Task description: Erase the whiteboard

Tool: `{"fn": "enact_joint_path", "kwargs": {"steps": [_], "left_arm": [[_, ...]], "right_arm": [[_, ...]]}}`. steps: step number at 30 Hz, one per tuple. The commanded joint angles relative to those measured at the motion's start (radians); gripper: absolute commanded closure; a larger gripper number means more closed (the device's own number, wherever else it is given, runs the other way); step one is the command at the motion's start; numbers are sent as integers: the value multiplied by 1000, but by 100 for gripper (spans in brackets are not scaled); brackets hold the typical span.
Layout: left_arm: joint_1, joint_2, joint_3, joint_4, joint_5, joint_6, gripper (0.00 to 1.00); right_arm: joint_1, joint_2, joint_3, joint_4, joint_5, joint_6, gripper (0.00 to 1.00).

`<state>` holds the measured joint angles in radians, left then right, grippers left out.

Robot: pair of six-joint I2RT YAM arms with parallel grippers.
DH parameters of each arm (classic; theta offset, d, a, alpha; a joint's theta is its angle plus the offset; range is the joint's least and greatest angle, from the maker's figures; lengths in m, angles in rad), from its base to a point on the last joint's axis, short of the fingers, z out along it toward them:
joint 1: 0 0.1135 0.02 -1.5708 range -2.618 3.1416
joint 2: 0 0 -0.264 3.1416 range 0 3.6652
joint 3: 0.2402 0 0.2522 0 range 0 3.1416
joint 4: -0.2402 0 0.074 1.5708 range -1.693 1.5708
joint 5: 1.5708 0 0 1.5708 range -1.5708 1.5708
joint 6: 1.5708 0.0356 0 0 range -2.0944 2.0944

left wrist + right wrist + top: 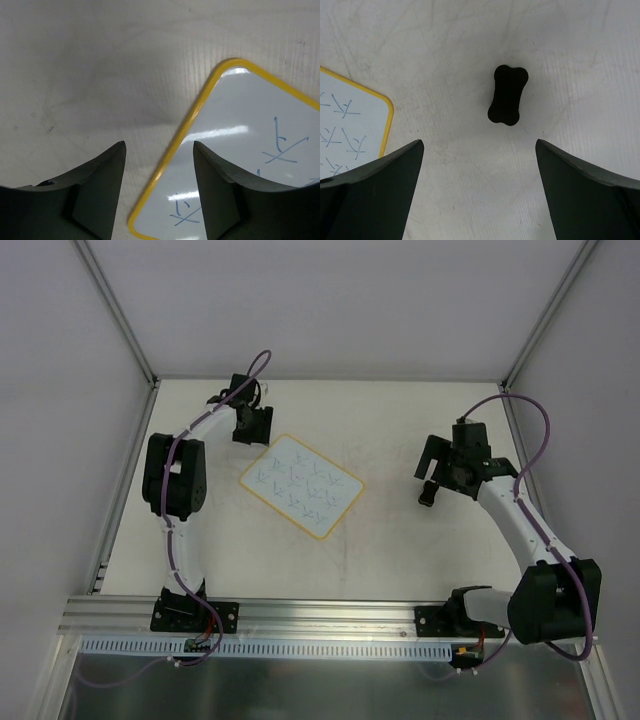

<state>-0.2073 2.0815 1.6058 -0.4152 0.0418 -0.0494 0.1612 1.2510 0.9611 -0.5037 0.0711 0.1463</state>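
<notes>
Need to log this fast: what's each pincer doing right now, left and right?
Left pincer: open, holding nothing, over the whiteboard edge.
Right pincer: open, empty, above the black eraser.

You have a pale off-white tabletop (400, 430), with faint grey scuffs and thin scratches near its middle. Plain light-grey walls close it in: a far panel (330, 300), a left panel (50, 420) and a right panel (600, 390), joined at the far corners by aluminium posts (115, 310). Along the near edge runs an aluminium rail (330, 612), then a white slotted strip (320, 648) and a dull metal sheet (300, 690). The light is soft and even.
</notes>
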Motion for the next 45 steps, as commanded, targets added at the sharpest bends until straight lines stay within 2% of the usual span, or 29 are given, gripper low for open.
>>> {"fn": "enact_joint_path", "kwargs": {"steps": [1, 8, 14, 24, 26, 28, 29, 33, 42, 45], "left_arm": [[-6, 22, 10, -56, 84, -38, 46], [-6, 2, -92, -65, 161, -116, 56], [-12, -70, -245, -65, 190, -276, 69], [-129, -332, -491, -65, 239, -342, 69], [-129, -360, -497, -65, 227, -343, 68], [-129, -385, -488, -65, 222, -345, 64], [-127, -385, -459, -65, 216, -349, 53], [-116, -347, -405, -65, 172, -345, 46], [-96, -187, -250, -65, 190, -316, 44], [-95, -140, -218, -65, 194, -314, 46]], "right_arm": [[-3, 10, 42, 4, 1, 21, 1], [-5, 18, 30, 4, -11, 19, 1], [-9, 22, 22, 4, -11, 21, 1], [-35, 36, 11, 2, 64, 21, 1], [-38, 51, 16, 1, 93, 35, 1], [-38, 86, 27, -6, 134, 45, 5], [-38, 120, 50, -19, 180, 73, 10], [-42, 194, 83, -19, 197, 98, 13], [-45, 429, 168, -1, 167, 180, 19], [-45, 465, 172, 21, 154, 197, 25]]}}
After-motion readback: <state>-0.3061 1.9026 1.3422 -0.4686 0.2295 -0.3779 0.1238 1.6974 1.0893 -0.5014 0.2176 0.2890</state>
